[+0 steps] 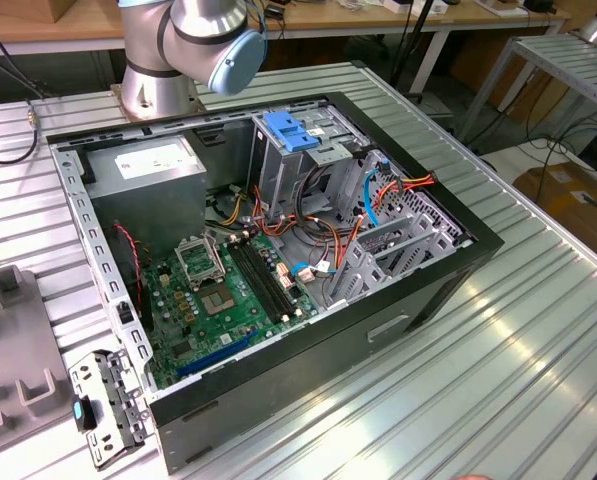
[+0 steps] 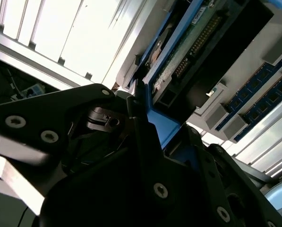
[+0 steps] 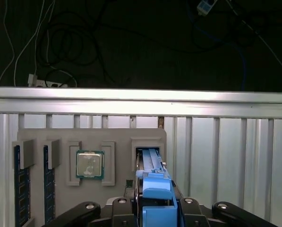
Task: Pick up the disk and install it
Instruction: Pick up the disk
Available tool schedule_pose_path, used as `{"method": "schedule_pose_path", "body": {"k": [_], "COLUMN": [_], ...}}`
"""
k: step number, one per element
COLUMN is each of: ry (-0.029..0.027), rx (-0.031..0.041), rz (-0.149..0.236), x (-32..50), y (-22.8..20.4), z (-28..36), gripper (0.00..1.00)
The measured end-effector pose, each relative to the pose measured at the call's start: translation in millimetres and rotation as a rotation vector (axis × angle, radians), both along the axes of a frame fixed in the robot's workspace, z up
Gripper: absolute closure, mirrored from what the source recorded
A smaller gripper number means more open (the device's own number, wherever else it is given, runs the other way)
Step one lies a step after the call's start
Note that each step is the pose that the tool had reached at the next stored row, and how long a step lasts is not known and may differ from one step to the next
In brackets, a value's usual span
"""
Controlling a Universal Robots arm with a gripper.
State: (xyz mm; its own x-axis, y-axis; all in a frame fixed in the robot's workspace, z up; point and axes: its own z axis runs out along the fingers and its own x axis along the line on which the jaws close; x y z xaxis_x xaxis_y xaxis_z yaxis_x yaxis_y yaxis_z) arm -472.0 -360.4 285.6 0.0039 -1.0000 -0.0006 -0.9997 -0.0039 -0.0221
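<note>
between the fingers of the gripper [image 3: 155, 204], clamps the disk [image 3: 153, 176] by its blue side rails, edge-on at a slot of the grey tray [image 3: 117, 137]; cannot tell whether seated in that slot or clear of it. next to that slot, holds a processor chip [image 3: 89, 164] in its recess and memory sticks [image 3: 21, 184] past it, on the ribbed metal table [image 3: 226, 156]. in the exterior view, shows the computer case [image 1: 398, 300] open, blue latch [image 1: 293, 133] atop its drive cage [image 1: 278, 180].
</note>
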Motion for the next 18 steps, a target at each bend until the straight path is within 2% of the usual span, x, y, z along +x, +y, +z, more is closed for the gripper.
{"method": "schedule_pose_path", "body": {"k": [5, 6, 8, 11, 16, 18], "ry": [0.0, 0.0, 0.0, 0.0, 0.0, -0.0001], "rx": [0.0, 0.0, 0.0, 0.0, 0.0, 0.0], "rz": [-0.015, -0.031, -0.04, -0.041, -0.013, -0.012], "x": [0.0, 0.0, 0.0, 0.0, 0.0, 0.0], "y": [0.0, 0.0, 0.0, 0.0, -0.1, -0.1], "z": [0.0, -0.1, -0.1, -0.1, -0.1, -0.1], "gripper": [0.63, 0.63, 0.63, 0.63, 0.63, 0.63]}}
